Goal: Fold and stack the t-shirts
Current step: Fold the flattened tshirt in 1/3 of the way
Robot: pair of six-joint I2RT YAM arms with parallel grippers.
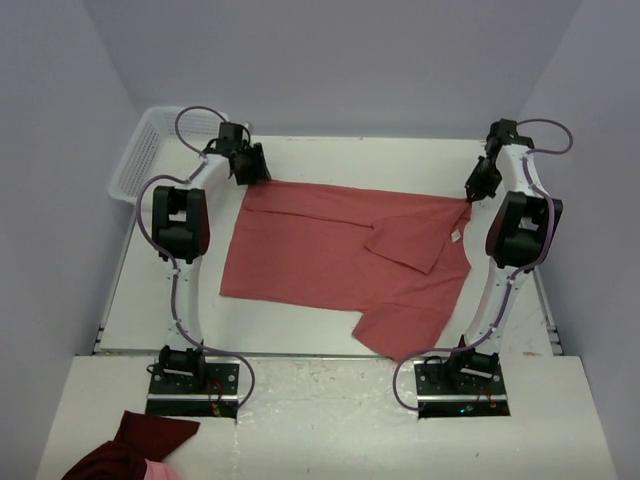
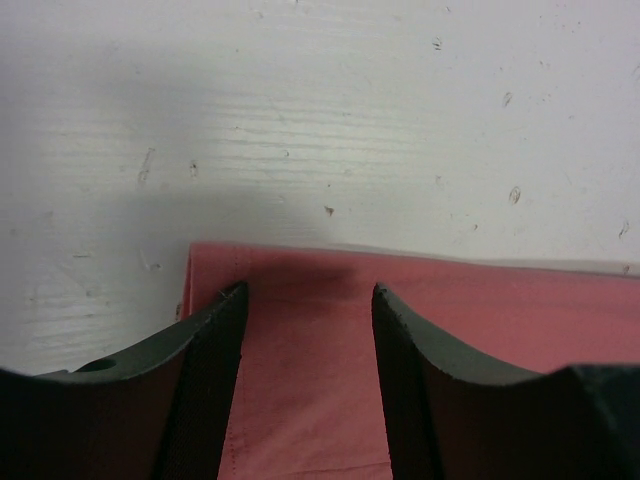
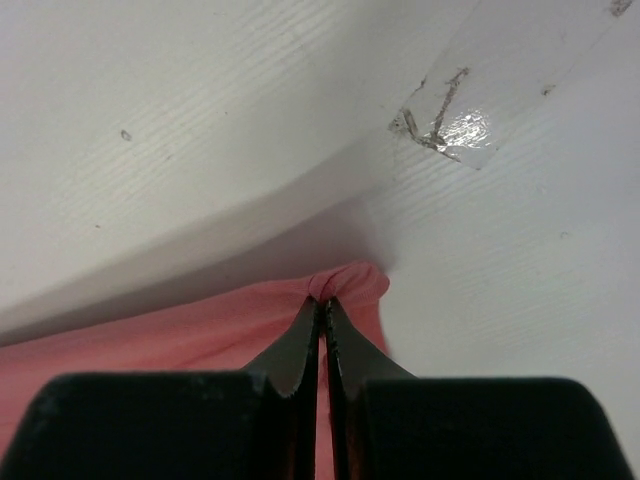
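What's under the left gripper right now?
The far left corner of the t-shirt lies under the left gripper, whose jaws stand open over it, with white table beyond the hem. The fingers cover the cloth beneath them, so contact cannot be told.

The top camera looks down from behind the arm bases (image 1: 190,375) over the whole desk (image 1: 330,160), while wrist cameras sight closely past the left end effector (image 2: 310,287) and right end effector (image 3: 323,303) onto far corners of the t-shirt (image 1: 330,250) also seen overhead.
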